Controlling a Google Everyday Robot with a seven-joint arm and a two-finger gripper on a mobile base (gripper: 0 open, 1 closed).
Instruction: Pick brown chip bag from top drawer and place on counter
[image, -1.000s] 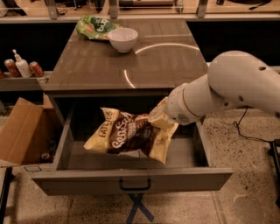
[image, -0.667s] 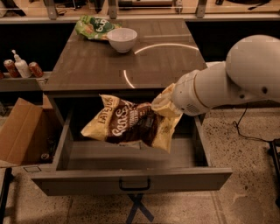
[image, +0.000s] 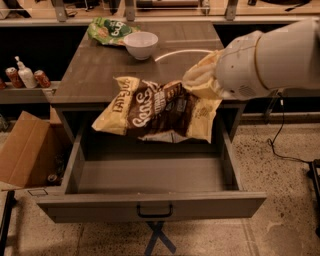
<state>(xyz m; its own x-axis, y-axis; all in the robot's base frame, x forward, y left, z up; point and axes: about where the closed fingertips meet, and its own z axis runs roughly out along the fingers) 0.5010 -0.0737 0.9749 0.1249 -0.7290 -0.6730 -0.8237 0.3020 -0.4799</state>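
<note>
The brown chip bag hangs in the air above the open top drawer, at about the height of the counter's front edge. It is pale yellow with a dark-brown centre panel and white lettering. My gripper is shut on the bag's right end, and the bulky white arm reaching in from the right covers most of it. The rest of the bag sags to the left. The drawer is pulled fully out, with its black handle at the front centre. The counter lies just behind the bag.
A white bowl and a green chip bag sit at the counter's far edge. A ledge on the left holds cans and a bottle. A cardboard box stands on the floor left of the drawer.
The gripper has lifted the brown chip bag up out of the drawer to counter height. The arm has risen with it.
</note>
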